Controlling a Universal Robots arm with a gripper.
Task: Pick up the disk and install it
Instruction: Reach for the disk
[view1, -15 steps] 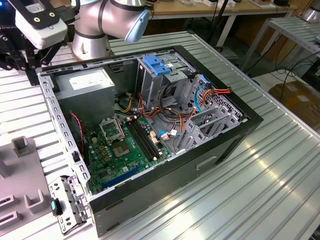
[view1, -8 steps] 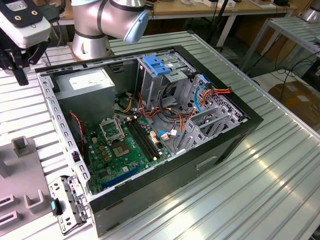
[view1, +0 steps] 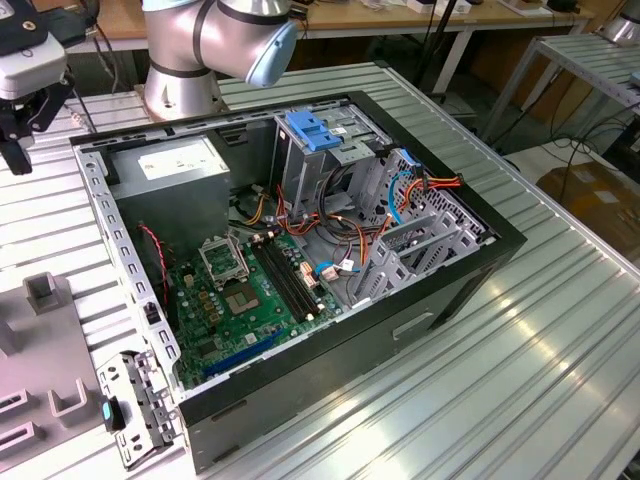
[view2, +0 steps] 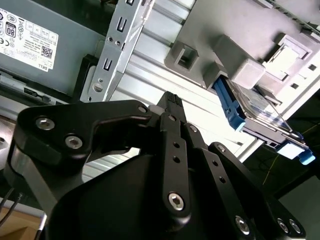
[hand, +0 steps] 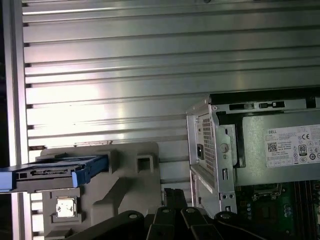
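Note:
The disk (hand: 54, 173), a silver drive with blue side rails, stands on edge in a slot of a grey fixture (hand: 127, 175) in the first wrist view. The second wrist view has the disk (view2: 252, 107) in that fixture (view2: 235, 55) too, beyond my fingertips and apart from them. My gripper (view2: 170, 99) is black; its fingers look pressed together with nothing between them, and its tips (hand: 173, 192) point toward the fixture. In the exterior view the gripper (view1: 18, 150) hangs over the table at the far left, beside the open computer case (view1: 480, 270).
The case lies on a ribbed metal table (view1: 520, 370) with its motherboard (view1: 240, 300), grey power supply (view1: 175, 160), drive cage with a blue latch (view1: 315, 130) and loose cables exposed. The arm's base (view1: 185, 70) stands behind the case. Part of the grey fixture (view1: 45, 295) lies at the exterior view's left.

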